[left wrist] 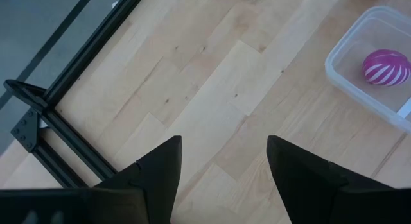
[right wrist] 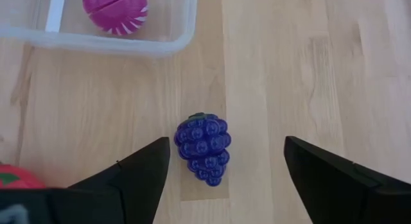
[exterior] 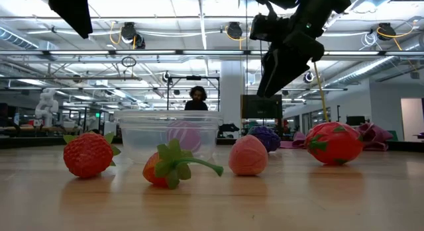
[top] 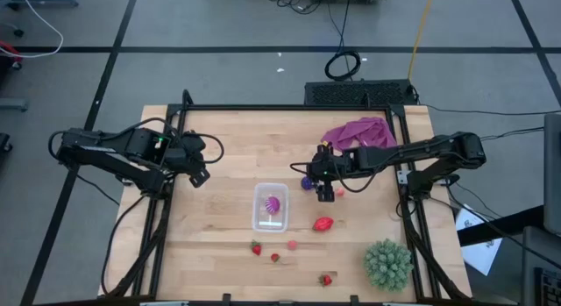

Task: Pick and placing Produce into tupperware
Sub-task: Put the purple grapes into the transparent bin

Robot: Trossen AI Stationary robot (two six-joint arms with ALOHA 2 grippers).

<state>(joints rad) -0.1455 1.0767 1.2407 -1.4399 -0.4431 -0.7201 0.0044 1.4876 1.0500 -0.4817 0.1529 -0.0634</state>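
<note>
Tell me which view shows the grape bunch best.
The right wrist view: the grape bunch lies unobstructed between the open right gripper's fingers. High view shows a small purple spot; low view shows it partly hidden; left wrist view misses it.

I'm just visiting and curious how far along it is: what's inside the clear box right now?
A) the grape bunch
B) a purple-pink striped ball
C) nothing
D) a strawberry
B: only the purple-pink striped ball lies in the clear box; the grape bunch sits on the wood outside it, below the open right gripper.
</note>
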